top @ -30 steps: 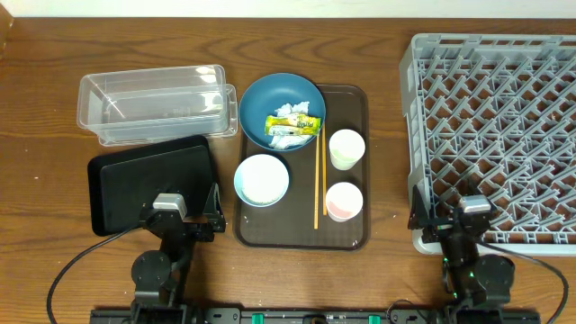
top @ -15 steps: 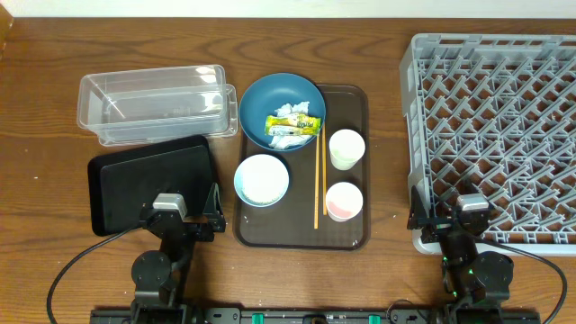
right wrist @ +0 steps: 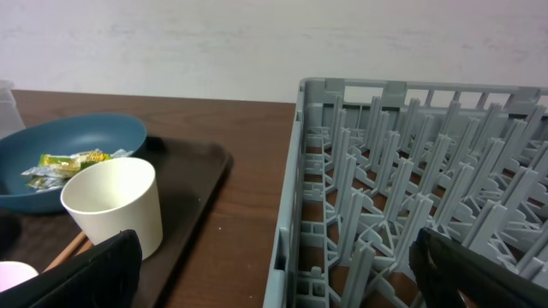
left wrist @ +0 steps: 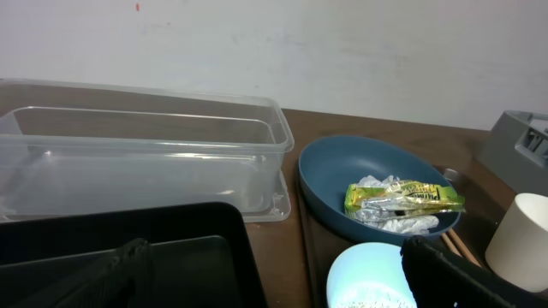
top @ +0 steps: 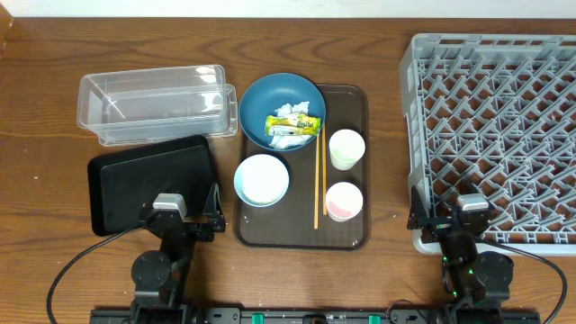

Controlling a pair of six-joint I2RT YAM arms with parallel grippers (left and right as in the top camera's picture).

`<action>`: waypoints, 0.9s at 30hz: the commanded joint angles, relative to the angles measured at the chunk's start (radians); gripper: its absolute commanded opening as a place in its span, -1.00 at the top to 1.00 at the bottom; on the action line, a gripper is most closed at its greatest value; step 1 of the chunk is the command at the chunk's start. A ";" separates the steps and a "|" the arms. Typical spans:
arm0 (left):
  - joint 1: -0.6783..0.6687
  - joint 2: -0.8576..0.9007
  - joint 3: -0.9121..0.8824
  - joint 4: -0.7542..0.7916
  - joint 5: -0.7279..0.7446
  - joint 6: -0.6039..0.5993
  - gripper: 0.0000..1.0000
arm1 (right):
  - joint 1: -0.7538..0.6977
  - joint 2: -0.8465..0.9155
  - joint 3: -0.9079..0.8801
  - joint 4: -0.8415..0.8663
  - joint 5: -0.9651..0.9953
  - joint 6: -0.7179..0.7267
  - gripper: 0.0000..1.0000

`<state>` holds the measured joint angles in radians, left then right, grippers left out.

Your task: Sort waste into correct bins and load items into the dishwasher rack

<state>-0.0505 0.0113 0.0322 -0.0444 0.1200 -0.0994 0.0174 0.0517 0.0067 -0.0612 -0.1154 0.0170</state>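
Observation:
A dark-blue bowl (top: 282, 111) holds crumpled white napkins (top: 290, 112) and a yellow-green wrapper (top: 293, 124); it also shows in the left wrist view (left wrist: 377, 184). A light-blue bowl (top: 262, 179) with rice grains, two white cups (top: 346, 148) (top: 344, 201) and chopsticks (top: 317, 180) sit on a brown tray (top: 301, 229). The clear tub (top: 153, 103) and black tray (top: 153, 180) lie to the left. The grey rack (top: 495, 126) stands at the right. My left gripper (top: 184, 227) is open and empty at the front, over the black tray's near edge. My right gripper (top: 457, 227) is open and empty at the rack's front left corner.
The brown tray lies between the bins and the rack. A strip of bare wooden table (top: 387, 153) separates the brown tray from the rack. The rack's left wall (right wrist: 291, 231) runs forward in front of my right gripper.

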 commanded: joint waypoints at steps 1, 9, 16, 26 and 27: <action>-0.002 -0.007 -0.028 -0.014 -0.005 0.016 -0.89 | 0.003 0.001 -0.001 -0.003 0.003 -0.011 -0.98; -0.002 -0.007 -0.028 -0.014 -0.005 0.016 -0.89 | 0.003 0.001 -0.001 -0.003 0.003 -0.011 -0.98; -0.002 -0.007 -0.028 -0.014 -0.005 0.016 -0.90 | 0.003 0.001 -0.001 -0.003 0.003 -0.011 -0.98; -0.002 -0.007 -0.026 -0.016 0.000 -0.016 -0.90 | 0.003 0.001 0.000 -0.003 -0.007 0.082 -0.99; -0.001 -0.007 -0.021 -0.023 0.000 -0.037 -0.90 | 0.003 0.001 0.003 -0.003 -0.023 0.084 -0.98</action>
<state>-0.0505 0.0113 0.0322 -0.0452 0.1200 -0.1062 0.0174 0.0517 0.0067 -0.0608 -0.1173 0.0479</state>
